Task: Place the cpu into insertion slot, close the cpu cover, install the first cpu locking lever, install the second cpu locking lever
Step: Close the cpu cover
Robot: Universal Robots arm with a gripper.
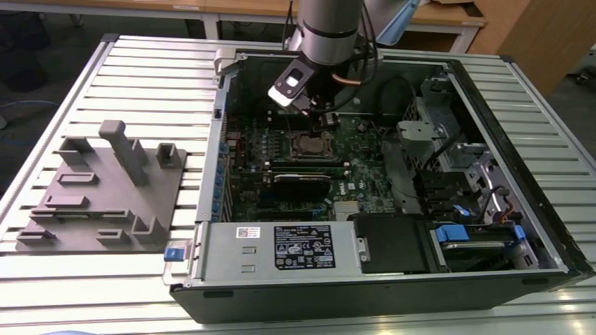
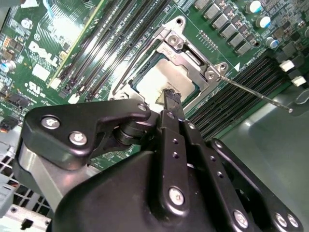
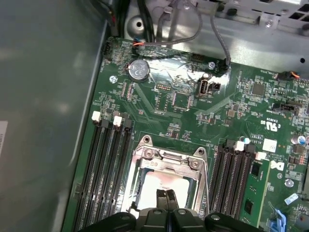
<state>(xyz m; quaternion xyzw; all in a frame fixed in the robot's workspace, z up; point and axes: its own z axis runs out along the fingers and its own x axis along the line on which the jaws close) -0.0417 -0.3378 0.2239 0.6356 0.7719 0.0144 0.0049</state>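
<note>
A slatted metal table (image 1: 139, 63) carries an open computer case (image 1: 373, 293) lying on its side, with a grey holder block (image 1: 102, 188) on the exterior view's left. Your arm (image 1: 326, 28) reaches down into the case over the socket (image 1: 312, 146). The chip (image 3: 149, 186) sits in that socket, its pale metal face showing through the window of the cover (image 3: 169, 155), which lies flat over it. Your tool (image 3: 166, 194) hangs right above the chip's middle, its two fingers pressed together with nothing between them. You cannot tell whether the tips touch the chip. In the second wrist view a thin lever (image 2: 256, 94) juts away from the socket's corner across the dark memory slots (image 2: 227, 113).
</note>
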